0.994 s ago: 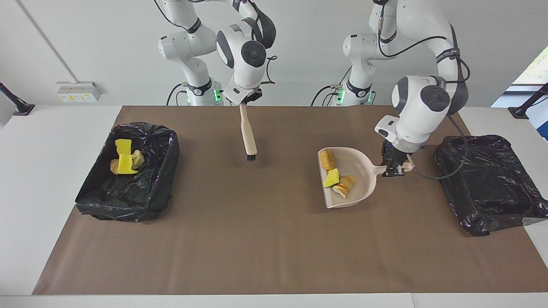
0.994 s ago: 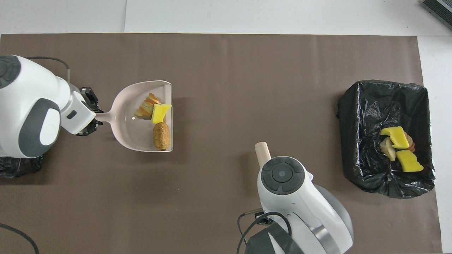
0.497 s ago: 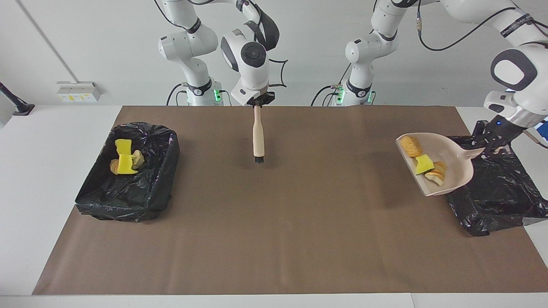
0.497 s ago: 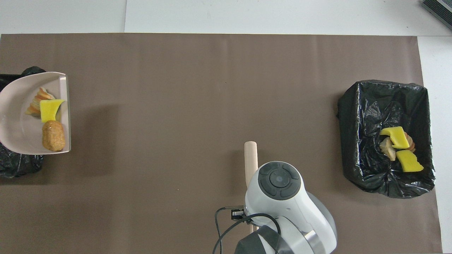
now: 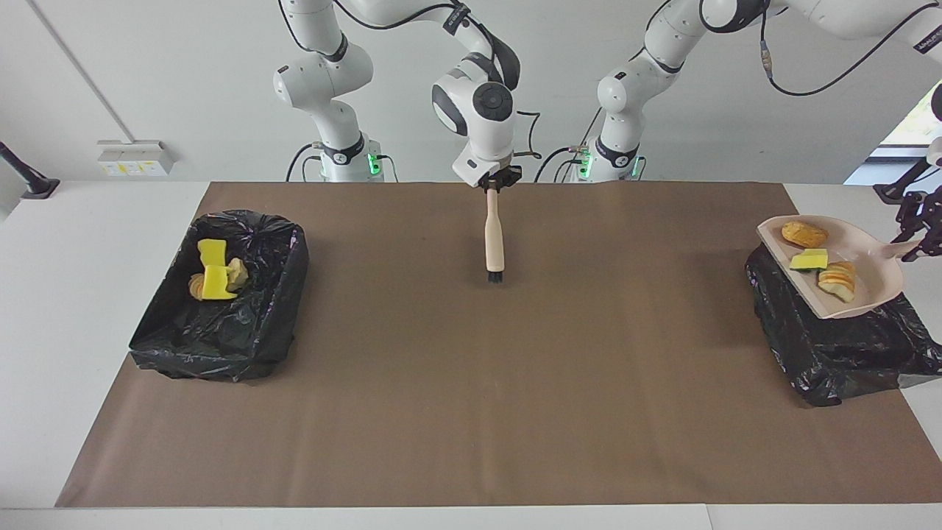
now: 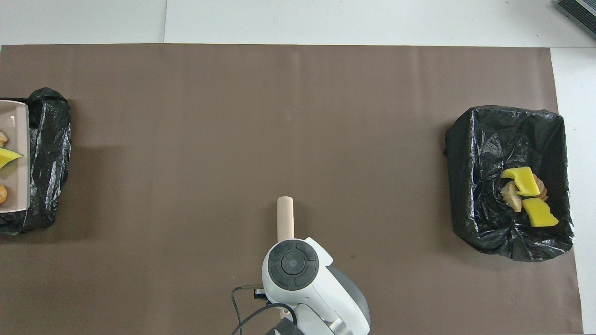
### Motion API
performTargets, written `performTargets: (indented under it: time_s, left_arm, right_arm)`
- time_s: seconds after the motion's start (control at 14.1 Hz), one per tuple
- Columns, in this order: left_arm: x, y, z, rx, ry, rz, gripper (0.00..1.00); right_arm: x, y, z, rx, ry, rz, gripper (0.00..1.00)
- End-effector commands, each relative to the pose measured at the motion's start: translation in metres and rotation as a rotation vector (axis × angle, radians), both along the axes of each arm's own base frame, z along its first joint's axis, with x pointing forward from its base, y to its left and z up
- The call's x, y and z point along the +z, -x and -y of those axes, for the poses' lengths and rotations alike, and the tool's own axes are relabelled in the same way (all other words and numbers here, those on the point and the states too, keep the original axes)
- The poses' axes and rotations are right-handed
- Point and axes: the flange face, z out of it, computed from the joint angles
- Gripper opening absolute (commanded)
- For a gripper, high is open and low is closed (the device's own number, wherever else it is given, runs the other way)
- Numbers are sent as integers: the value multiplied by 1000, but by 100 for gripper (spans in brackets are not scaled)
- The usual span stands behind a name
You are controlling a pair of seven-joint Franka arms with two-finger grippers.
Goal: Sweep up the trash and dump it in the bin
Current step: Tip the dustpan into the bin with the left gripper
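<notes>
The right gripper hangs over the brown mat, jaws clamped on the brush. The left gripper, jaws closed on the dustpan handle, holds it over a black-lined bin; trash lies in the dustpan.

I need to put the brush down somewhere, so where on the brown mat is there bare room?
The brown mat is bare between the two black-lined bins, apart from the brush hanging from the right end effector. It is crowded at the left arm's end, where the left end effector holds the loaded dustpan over that bin.
</notes>
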Motion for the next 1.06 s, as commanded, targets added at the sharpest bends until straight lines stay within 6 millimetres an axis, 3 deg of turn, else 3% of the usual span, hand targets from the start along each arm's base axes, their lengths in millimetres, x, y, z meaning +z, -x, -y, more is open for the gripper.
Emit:
performTargets:
  time_s: [0.0,0.14,0.28,0.57,0.64,0.71,0.78,0.85,0.99]
  left_arm:
    - [2,-11,-30,-51,-113,36,0]
    - [10,-25,-40,-81,-231,63,0]
    - [16,-35,-41,-122,-383,89,0]
    - [13,-48,-24,-222,-587,39,0]
    - [11,-48,-23,-220,-606,44,0]
    - [13,-48,-23,-234,-635,31,0]
    - [15,-50,-21,-241,-676,20,0]
    - [18,-52,-16,-244,-722,9,0]
    - [36,-52,-5,-222,-802,4,0]
  right_arm:
    - [-15,13,4,37,33,10,0]
    - [-21,22,12,55,60,13,0]
    - [-25,16,13,-6,54,17,0]
    - [-35,12,10,-53,37,38,0]
    - [-35,12,10,-45,34,36,16]
    - [-36,12,11,-38,33,34,46]
    - [-35,11,10,-33,31,35,84]
    - [-33,11,8,-25,26,37,100]
    - [-29,8,5,-21,22,38,100]
